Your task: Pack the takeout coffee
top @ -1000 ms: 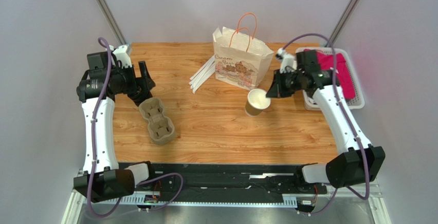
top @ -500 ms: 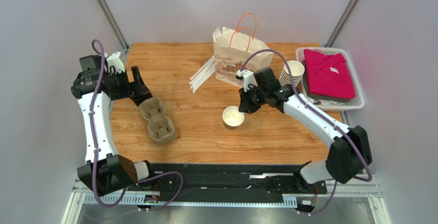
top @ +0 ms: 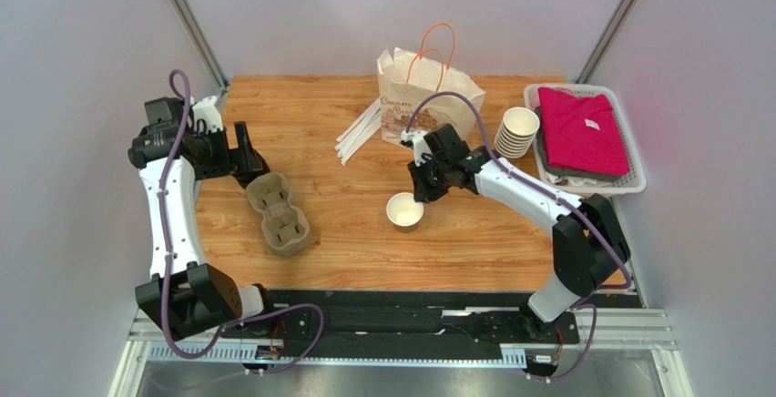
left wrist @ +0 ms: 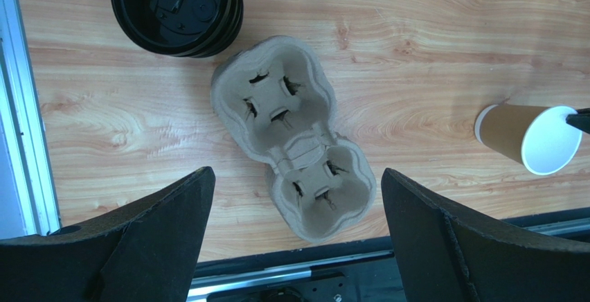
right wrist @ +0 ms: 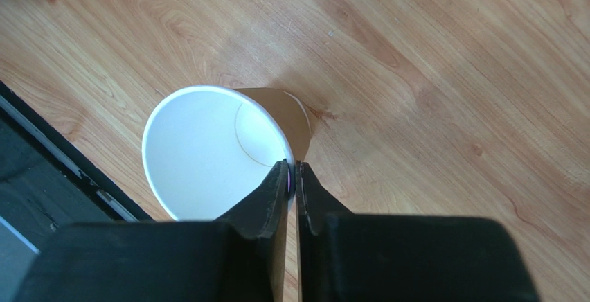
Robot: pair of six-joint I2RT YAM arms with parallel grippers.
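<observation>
**A:** Where is the paper cup [top: 404, 210] found, and which way is it pointed?

**B:** It is seen mid-surface, nearer the front edge than the back, between the pulp tray [top: 278, 215] and the right arm. Its long axis is held close to upright, with the open mouth turned up and the narrow base down. The base is set on the wooden surface [top: 364, 251].

**A:** How is it held?

**B:** Its rim is pinched by the right fingers [right wrist: 266, 201], one blade inside the wall and one outside, closed down to the thickness of the paper. The left fingers [left wrist: 159, 233] are spread wide above the tray, and nothing is gripped by them.

**A:** What is noted of materials and shapes?

**B:** The cup is tapered, with a matte brown outside and a smooth white inside, and no lid is fitted. The tray is of rough grey-brown moulded pulp, with two wells joined end to end. Glossy black lids [left wrist: 176, 7] are stacked just beyond it.

**A:** And the room around the cup?

**B:** Bare wood is left on all sides of it. The printed paper bag [top: 426, 110] is stood well behind it, and the dark front rail is seen near it.
</observation>
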